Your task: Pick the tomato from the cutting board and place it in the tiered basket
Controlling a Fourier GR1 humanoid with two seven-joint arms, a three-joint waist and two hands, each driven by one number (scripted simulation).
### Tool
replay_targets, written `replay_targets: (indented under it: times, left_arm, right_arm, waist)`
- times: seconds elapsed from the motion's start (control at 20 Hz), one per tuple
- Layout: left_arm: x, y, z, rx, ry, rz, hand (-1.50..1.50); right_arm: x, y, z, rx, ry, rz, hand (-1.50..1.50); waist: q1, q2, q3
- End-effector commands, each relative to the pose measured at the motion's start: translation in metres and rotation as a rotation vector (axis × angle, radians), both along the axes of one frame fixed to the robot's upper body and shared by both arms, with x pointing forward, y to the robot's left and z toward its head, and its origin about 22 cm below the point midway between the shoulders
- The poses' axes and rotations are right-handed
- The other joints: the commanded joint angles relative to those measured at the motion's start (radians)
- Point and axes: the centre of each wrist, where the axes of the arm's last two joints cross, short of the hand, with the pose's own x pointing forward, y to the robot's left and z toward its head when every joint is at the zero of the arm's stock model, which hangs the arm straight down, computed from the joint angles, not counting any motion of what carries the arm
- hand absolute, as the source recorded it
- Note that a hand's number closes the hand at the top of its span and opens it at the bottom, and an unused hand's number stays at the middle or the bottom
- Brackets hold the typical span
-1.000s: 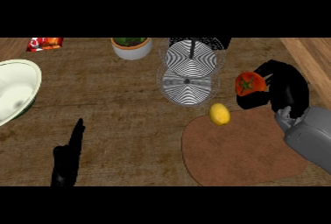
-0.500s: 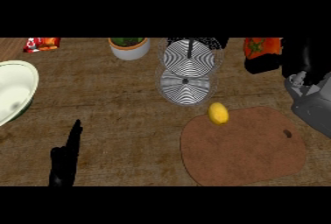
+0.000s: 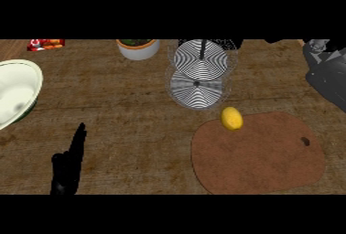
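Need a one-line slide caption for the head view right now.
Yellow fruit on cutting board edge beside tiered basket; left hand rests open.

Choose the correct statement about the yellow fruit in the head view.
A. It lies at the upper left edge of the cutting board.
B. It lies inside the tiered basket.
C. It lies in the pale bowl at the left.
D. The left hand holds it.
A: the yellow fruit lies at the upper left edge of the brown cutting board, just below the tiered basket and outside it.

A kitchen: wooden counter (image 3: 121,105), cutting board (image 3: 260,155), tiered basket (image 3: 200,73), bowl (image 3: 17,91).
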Motion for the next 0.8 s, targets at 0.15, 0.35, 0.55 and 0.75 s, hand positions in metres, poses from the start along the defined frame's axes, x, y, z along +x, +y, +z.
replay_targets:
  times: [0.15, 0.35, 0.55, 0.75]
  left_arm:
    - [-0.004, 0.000, -0.005, -0.012, 0.040, -0.016, 0.00]
    - [0.003, -0.002, -0.003, -0.021, 0.018, -0.032, 0.00]
    - [0.009, -0.017, 0.002, -0.031, -0.005, -0.037, 0.00]
    - [0.009, -0.017, -0.001, -0.026, 0.011, -0.054, 0.00]
  right_arm:
    - [0.021, 0.025, 0.021, 0.096, 0.101, -0.209, 1.50]
    - [0.032, 0.047, 0.025, 0.086, 0.140, -0.221, 1.50]
    - [0.045, 0.067, -0.004, 0.077, 0.180, -0.241, 1.50]
    - [0.057, 0.075, -0.010, 0.089, 0.213, -0.290, 1.50]
  waist:
    - [0.019, 0.014, 0.002]
    - [0.039, 0.026, 0.004]
    - [0.046, 0.033, 0.007]
    - [0.055, 0.039, 0.008]
